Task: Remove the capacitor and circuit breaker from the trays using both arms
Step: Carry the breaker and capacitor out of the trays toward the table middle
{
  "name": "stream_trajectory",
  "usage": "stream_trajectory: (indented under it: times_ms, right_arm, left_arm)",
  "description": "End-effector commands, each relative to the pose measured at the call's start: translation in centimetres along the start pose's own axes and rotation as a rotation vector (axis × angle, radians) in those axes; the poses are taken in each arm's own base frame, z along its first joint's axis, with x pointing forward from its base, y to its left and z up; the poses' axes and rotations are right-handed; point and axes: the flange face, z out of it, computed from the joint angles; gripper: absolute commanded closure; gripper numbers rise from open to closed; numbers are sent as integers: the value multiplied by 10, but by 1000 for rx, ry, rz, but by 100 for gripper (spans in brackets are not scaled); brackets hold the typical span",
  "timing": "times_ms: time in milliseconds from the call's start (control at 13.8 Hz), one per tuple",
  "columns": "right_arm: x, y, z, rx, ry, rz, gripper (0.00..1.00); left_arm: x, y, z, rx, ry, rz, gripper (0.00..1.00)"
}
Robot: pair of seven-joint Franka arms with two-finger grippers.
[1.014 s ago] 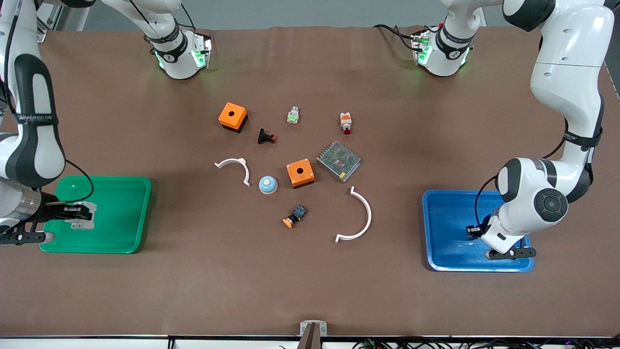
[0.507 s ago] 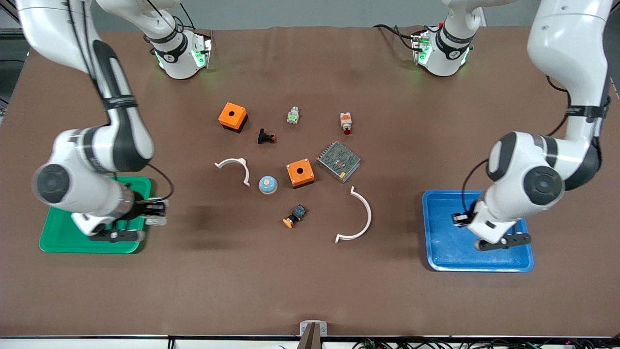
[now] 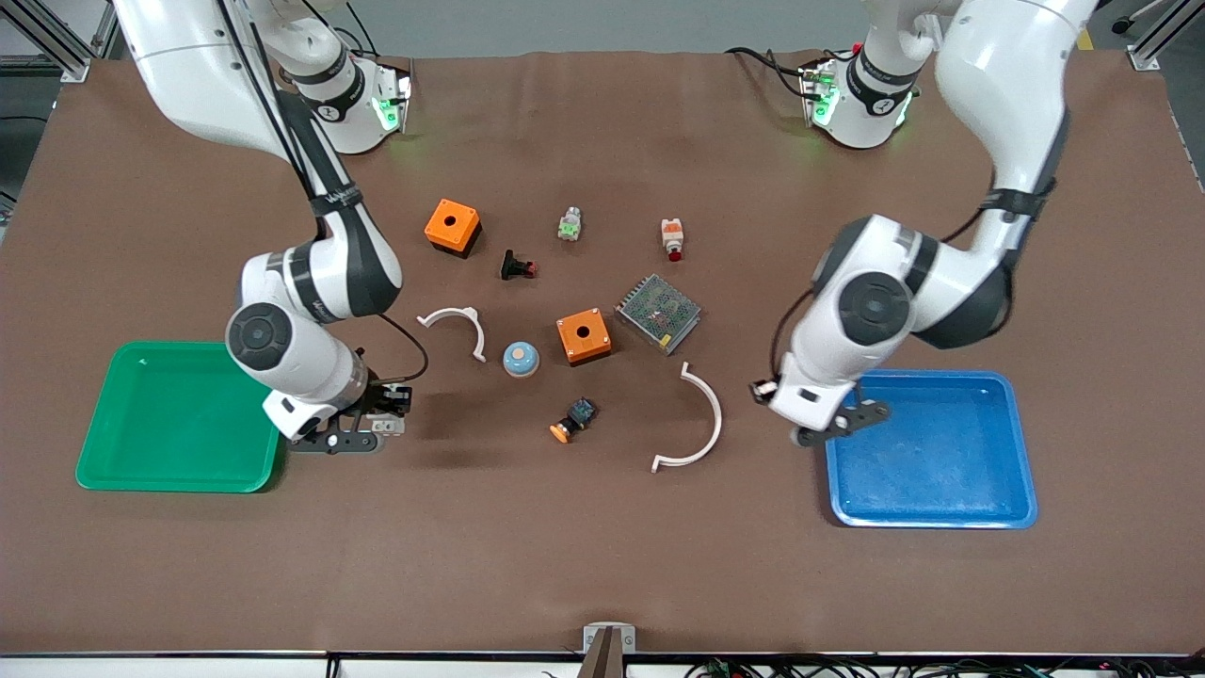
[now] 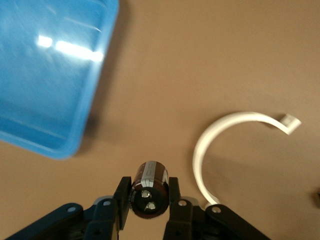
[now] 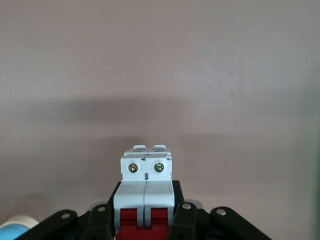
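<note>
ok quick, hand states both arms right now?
Left hand: closed on the capacitor, over bare table beside the blue tray.
Right hand: closed on the breaker, over bare table beside the green tray.

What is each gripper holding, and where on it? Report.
Left gripper clamps the capacitor across its round sides. Right gripper clamps the breaker by its flat sides.

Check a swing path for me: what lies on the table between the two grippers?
Front view: between the right gripper and the left gripper lie the orange-capped button and the large white arc.
</note>
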Motion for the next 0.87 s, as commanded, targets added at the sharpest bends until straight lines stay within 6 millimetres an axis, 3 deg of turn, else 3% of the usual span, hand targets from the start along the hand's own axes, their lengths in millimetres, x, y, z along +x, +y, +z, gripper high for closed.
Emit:
stream_trajectory:
  times_ms: [0,290,362,435,507,797]
  right_arm:
    - [-1,-13,18,6,21,24,100]
    - [0,-16,38,5,30,53,100]
    - [1,-16,38,5,30,57,89]
    - [4,-12,36,7,34,64,16]
    - [6,-10,33,7,36,66,0]
    - [24,-11,2,11,36,51,0]
  left_arm:
    - [-14,26,8,-8,9,-63,100]
    - [-45,76,38,-48,0,-139,100]
    - [-51,83,44,-65,3,-147,100]
    - [-55,87,53,-65,-3,-150,100]
    - [-61,94,61,-75,-2,-155,100]
    - [-67,108,90,-136,3,-172,100]
